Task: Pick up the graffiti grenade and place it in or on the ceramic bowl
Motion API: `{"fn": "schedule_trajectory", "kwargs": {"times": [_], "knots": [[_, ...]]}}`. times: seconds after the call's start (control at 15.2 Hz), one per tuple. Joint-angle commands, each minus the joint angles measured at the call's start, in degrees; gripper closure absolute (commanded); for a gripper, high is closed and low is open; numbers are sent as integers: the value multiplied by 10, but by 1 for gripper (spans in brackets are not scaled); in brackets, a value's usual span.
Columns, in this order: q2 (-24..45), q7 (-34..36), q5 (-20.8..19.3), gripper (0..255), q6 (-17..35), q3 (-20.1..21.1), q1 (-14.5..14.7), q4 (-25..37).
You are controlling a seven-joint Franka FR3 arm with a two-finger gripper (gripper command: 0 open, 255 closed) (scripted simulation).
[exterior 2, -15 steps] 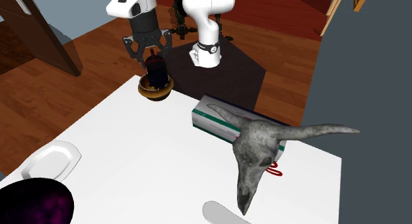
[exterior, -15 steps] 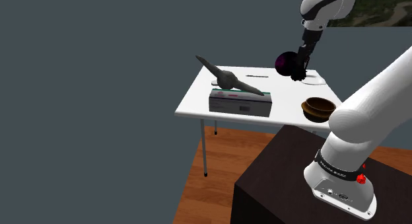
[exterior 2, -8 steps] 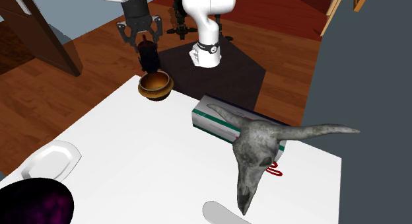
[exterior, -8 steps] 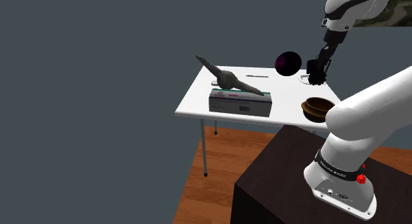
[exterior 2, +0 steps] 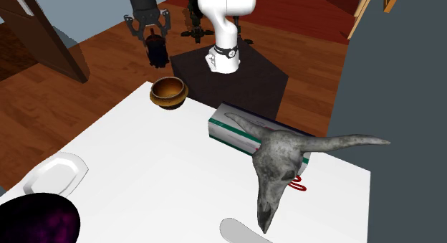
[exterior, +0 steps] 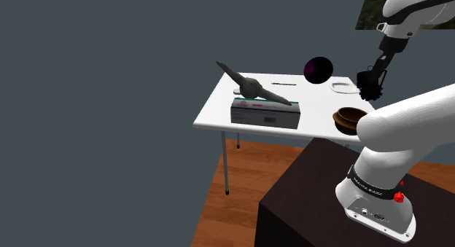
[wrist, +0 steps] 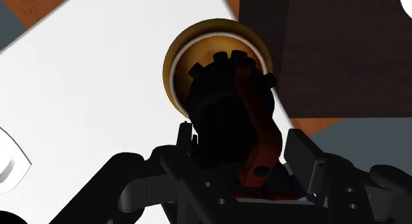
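Shoulder view: a white table stands against a grey wall, with the robot's dark stand near the camera at the view's lower right. The white arm reaches up over the table's right end. Its black gripper hangs in the air above a brown bowl at the table's near right corner. On the table's near left lies a tissue box with a grey horned skull on top of it. Farther back are a dark purple ball and a white dish.

Second exterior view, looking across the table toward the robot: the bowl sits at the table's far edge. The gripper is raised above it and slightly to this view's left, and its claw is clamped around a black grenade. The grenade is clear of the bowl, not touching it. A red loop shows just beside the skull, and a grey flat piece lies at the near edge.

Wrist view: the two fingers are partly closed and press the grenade from both sides. It is black with a red lever, and the bowl's rim shows directly beyond it.
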Motion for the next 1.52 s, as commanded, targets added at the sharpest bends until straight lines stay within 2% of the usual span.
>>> {"fn": "schedule_trajectory", "kwargs": {"times": [0.0, 0.99, 1.45], "knots": [[3, -1, -4, 255, 14, -6, -1, -10], [60, -6, -27, 255, 149, -62, 5, -88], [60, -6, -27, 255, 149, -62, 5, -88]]}}
